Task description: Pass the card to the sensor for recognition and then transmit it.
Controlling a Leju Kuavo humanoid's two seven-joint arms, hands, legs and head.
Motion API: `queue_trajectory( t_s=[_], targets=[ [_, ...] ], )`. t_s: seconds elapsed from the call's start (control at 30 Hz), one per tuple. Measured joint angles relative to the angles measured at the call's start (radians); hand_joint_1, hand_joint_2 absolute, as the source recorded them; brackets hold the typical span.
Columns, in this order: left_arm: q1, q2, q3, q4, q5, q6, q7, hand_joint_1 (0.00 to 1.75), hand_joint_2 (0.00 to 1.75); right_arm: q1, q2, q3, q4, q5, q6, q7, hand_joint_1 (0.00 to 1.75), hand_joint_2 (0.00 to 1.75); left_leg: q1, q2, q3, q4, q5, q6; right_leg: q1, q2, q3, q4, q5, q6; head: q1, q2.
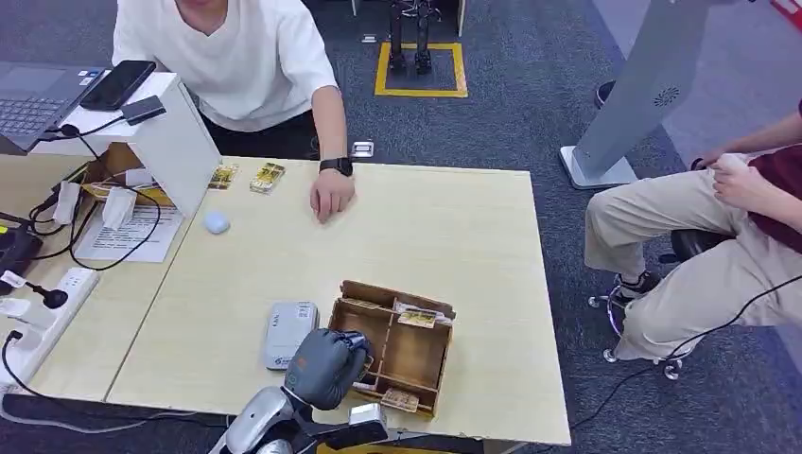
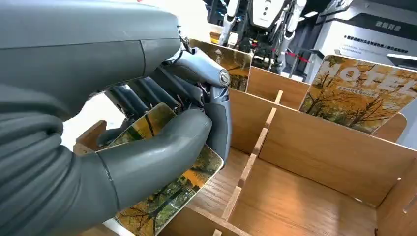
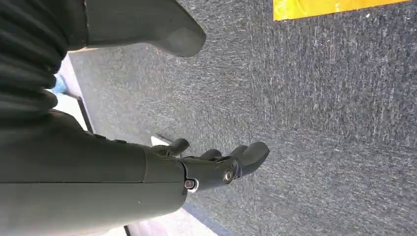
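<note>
Left hand [image 1: 326,367] is down at the wooden box [image 1: 416,355] at the surface's [image 1: 454,236] near edge, thumb and fingers [image 2: 147,93] clamped on a card [image 2: 167,191] with an autumn-tree print, tilted over the box's left compartment. Right hand [image 3: 216,164] hangs over grey carpet, fingers loosely apart, holding nothing. At 9 o'clock of the box, just beside it, lies the grey sensor [image 1: 288,333]. More cards [image 2: 361,91] stand in the box's far slots. At 12 o'clock a person's hand [image 1: 331,197] rests on the surface.
</note>
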Motion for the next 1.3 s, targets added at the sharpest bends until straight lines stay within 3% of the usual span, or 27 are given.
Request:
queue_trajectory(
  t_s=[0.27, 0.43, 0.53, 0.7, 0.93, 1.3],
  targets=[
    [0.003, 0.0, 0.0, 0.0, 0.008, 0.021, -0.002, 1.75, 1.75, 0.0, 0.0, 0.0, 0.0, 0.006, -0.001, -0.001, 0.0, 1.75, 0.0, 0.0, 0.0, 0.0, 0.0, 0.0, 0.0, 0.0, 0.0, 0.0, 0.0, 0.0, 0.0, 0.0],
    [0.014, -0.005, 0.0, 0.0, 0.035, 0.142, -0.038, 1.75, 1.75, 0.0, 0.0, 0.0, 0.0, 0.005, -0.001, -0.006, 0.0, 1.75, 0.0, 0.0, 0.0, 0.0, 0.0, 0.0, 0.0, 0.0, 0.0, 0.0, 0.0, 0.0, 0.0, 0.0],
    [0.018, -0.011, 0.002, 0.0, 0.048, 0.175, -0.049, 1.75, 1.75, 0.0, 0.0, 0.0, 0.0, 0.003, -0.001, -0.009, 0.0, 1.75, 0.0, 0.0, 0.0, 0.0, 0.0, 0.0, 0.0, 0.0, 0.0, 0.0, 0.0, 0.0, 0.0, 0.0],
    [0.035, -0.033, 0.031, -0.008, 0.122, 0.278, -0.115, 1.75, 1.75, 0.001, 0.0, 0.0, 0.0, -0.003, -0.002, -0.01, 0.0, 1.75, 0.0, 0.0, -0.001, 0.0, 0.0, 0.0, 0.0, 0.0, 0.0, 0.0, 0.0, 0.0, 0.0, 0.0],
    [0.065, -0.082, 0.116, -0.029, 0.176, 0.286, -0.196, 1.75, 1.75, 0.001, 0.0, 0.0, 0.0, -0.014, -0.005, -0.01, 0.0, 1.75, 0.0, 0.0, -0.001, 0.0, 0.0, 0.0, 0.0, 0.0, 0.0, 0.0, 0.0, 0.0, 0.0, 0.0],
    [0.079, -0.112, 0.156, -0.029, 0.228, 0.286, -0.221, 1.75, 1.75, 0.001, 0.0, 0.0, 0.0, -0.021, -0.01, -0.011, 0.0, 1.75, 0.0, 0.0, -0.001, 0.0, 0.0, 0.0, 0.0, 0.0, 0.0, 0.0, 0.0, 0.0, 0.0, 0.0]
  ],
)
